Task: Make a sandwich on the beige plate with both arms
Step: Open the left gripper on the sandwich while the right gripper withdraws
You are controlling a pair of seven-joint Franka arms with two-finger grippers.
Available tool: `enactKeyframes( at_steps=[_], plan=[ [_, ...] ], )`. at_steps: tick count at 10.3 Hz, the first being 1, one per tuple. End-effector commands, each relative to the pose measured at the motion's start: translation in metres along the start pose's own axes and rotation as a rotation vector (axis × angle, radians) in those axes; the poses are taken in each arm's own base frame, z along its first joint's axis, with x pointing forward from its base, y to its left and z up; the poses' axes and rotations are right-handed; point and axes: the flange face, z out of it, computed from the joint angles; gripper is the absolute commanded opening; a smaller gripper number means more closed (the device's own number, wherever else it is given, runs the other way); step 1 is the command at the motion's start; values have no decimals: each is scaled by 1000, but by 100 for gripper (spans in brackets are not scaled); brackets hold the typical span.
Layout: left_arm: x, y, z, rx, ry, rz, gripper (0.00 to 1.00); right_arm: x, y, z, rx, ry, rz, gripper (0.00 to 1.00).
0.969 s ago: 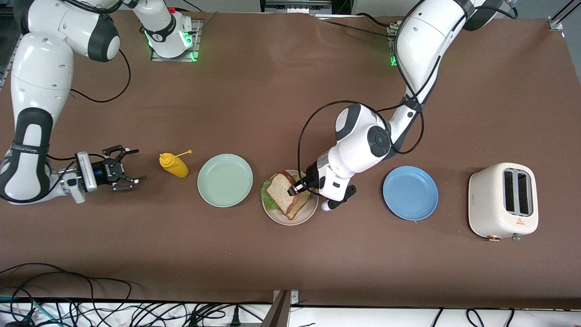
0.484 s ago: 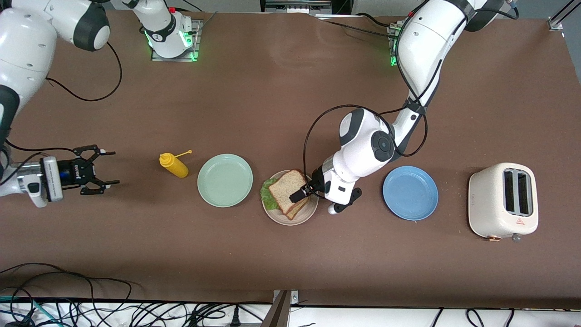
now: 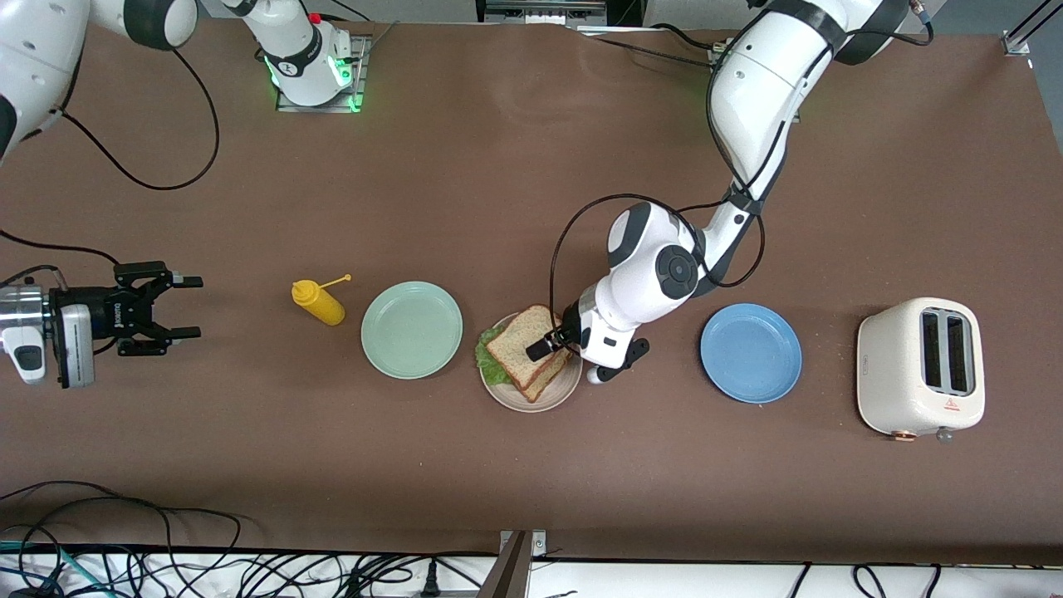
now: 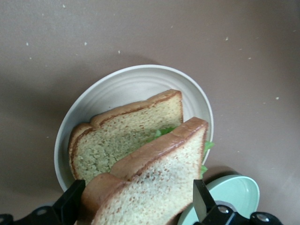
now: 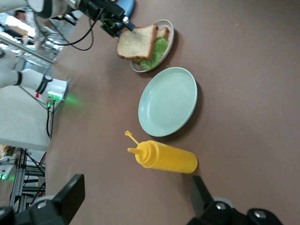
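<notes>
right tool [image 3: 170, 307] farther from mustard bottle [image 3: 319, 302]

A matte brown surface [image 3: 465, 149] filled the front view. Black cables [image 3: 166, 565] lay tangled along its near edge, over a white floor strip. A metal bracket [image 3: 516, 555] sat at that edge's middle.

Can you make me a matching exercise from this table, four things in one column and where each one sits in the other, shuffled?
Things:
1. yellow squeeze bottle
2. toaster
3. top bread slice
4. mint green plate

Places:
A. toward the left arm's end of the table
B. under the left gripper, on the beige plate
C. between the bottle and the beige plate
D. lying beside the mint green plate, toward the right arm's end

Pairs: 1-D, 2-A, 3-B, 4-C
</notes>
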Motion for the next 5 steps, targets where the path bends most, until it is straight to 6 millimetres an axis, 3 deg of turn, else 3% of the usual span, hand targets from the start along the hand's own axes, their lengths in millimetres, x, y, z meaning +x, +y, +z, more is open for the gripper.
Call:
enactKeyframes(
  at_steps=[1,3,5],
  plan=[
    [2,0,0,23,20,29,100,12,-54,-27,-160,-89,146,100],
    [13,-4,-4,29,41,27,100,38,-107,-33,-346,-211,267,100],
    [24,-5,-11,28,60,18,100,32,-142,-34,-508,-226,440,100]
  ],
)
